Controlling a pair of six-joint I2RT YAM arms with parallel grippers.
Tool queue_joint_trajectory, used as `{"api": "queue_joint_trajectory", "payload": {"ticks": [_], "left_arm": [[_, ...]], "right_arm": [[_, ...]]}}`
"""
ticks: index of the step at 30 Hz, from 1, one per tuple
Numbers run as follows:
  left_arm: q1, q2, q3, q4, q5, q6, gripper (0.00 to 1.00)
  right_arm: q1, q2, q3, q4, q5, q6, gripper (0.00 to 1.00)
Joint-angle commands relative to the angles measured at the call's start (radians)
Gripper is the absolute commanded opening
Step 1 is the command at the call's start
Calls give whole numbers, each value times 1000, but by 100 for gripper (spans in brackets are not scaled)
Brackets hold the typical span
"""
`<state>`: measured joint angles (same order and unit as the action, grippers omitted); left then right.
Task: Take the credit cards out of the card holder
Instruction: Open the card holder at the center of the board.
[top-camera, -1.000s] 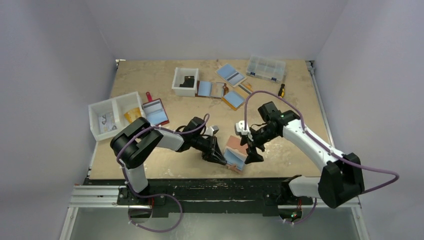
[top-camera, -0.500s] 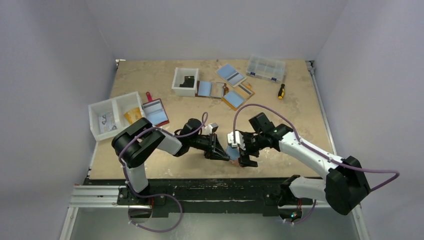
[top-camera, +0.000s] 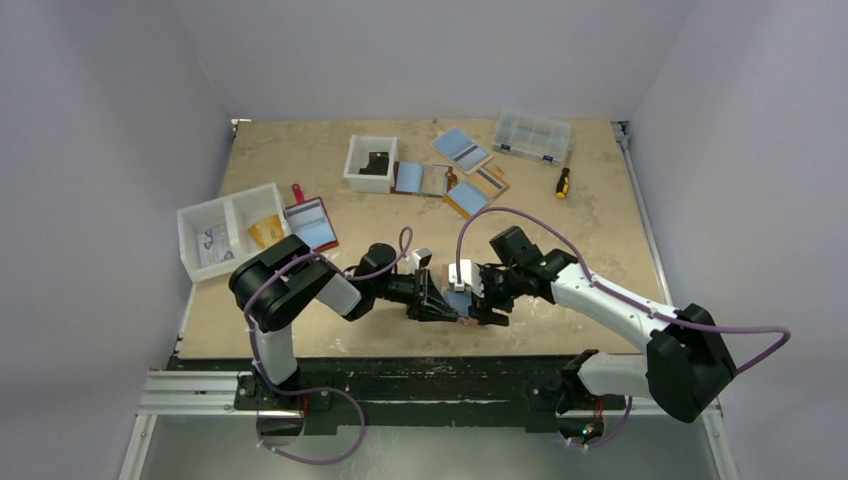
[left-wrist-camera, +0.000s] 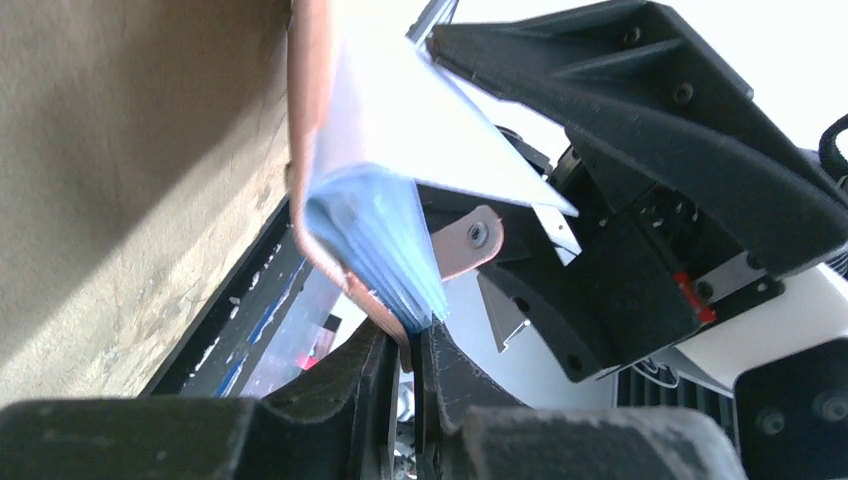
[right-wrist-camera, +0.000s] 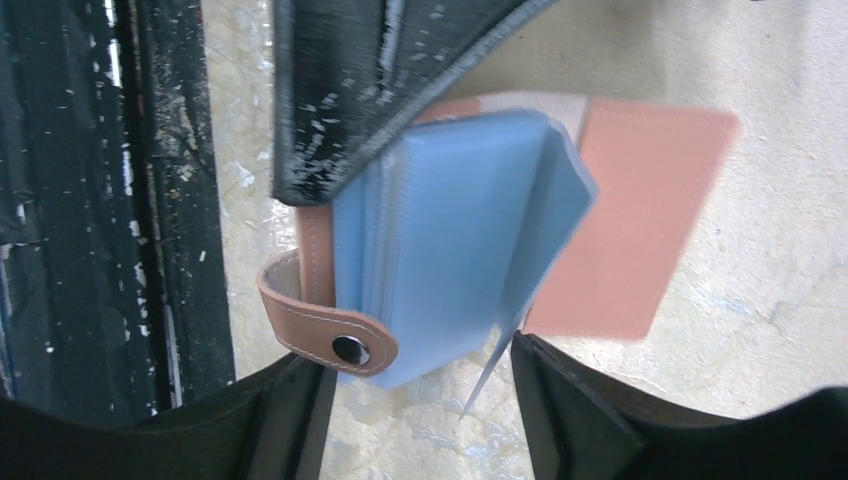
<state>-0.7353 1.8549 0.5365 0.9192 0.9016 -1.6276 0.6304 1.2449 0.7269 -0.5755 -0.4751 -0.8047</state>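
At card holder (right-wrist-camera: 640, 220): left gripper (left-wrist-camera: 405, 350) pinched tan cover edge; right gripper (right-wrist-camera: 420, 365) stood spread, straddling fanned blue leaves (right-wrist-camera: 450, 230).

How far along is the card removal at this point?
Done: the card holder is unsnapped, open and pinched at its edge by the left gripper. In hand: the right gripper, jaws open, straddles the light blue cards fanned inside it. Left: gripping and pulling them free; none looks out yet.
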Motion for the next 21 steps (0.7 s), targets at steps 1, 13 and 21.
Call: {"api": "queue_joint_trajectory", "payload": {"ticks": [1, 13, 21], "left_arm": [[-4, 12, -27, 130, 55, -19, 13], [-5, 44, -83, 200, 56, -29, 18], [-4, 53, -103, 202, 51, -23, 28]], "right_arm": [[-1, -19, 20, 62, 53, 40, 66], [-13, 22, 69, 60, 7, 73, 29], [-12, 84, 129, 31, -30, 82, 18]]}}
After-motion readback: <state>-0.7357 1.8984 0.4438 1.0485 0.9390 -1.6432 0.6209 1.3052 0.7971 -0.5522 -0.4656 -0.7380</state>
